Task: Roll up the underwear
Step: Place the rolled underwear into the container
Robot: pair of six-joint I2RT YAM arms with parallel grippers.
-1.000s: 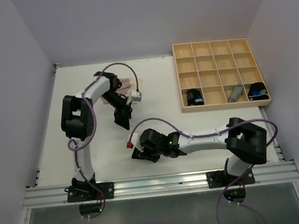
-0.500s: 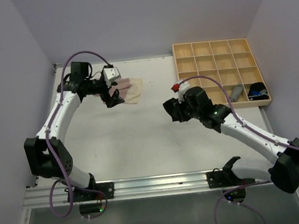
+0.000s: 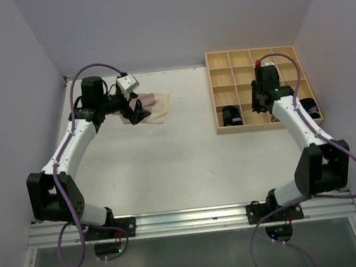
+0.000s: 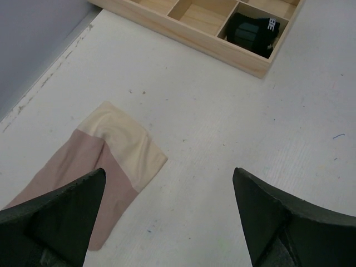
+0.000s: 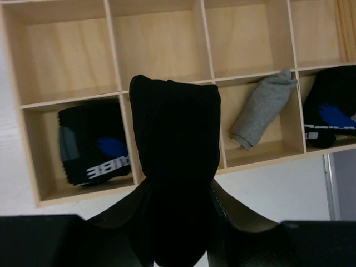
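A pale beige-pink underwear point(image 3: 155, 106) point(image 4: 97, 164) lies flat at the far left of the table. My left gripper point(image 3: 139, 113) point(image 4: 169, 222) hovers over it, open and empty. My right gripper point(image 3: 257, 101) point(image 5: 177, 219) is shut on a black rolled underwear point(image 5: 174, 133), held above the near row of the wooden tray point(image 3: 251, 57) point(image 5: 161, 55). Under the roll is the compartment between a black roll with white lettering point(image 5: 92, 150) point(image 3: 231, 116) and a grey roll point(image 5: 261, 108). Another black and blue roll point(image 5: 331, 111) point(image 3: 308, 107) fills the near right compartment.
The tray's other compartments show bare wood. Its near corner and the lettered black roll point(image 4: 253, 33) appear at the top of the left wrist view. Purple walls close in the table on three sides, and a metal rail point(image 3: 187, 220) runs along the near edge.
My right arm swung from the table's near middle out to the tray, carrying the black roll. My left arm rose over the beige underwear at the far left.
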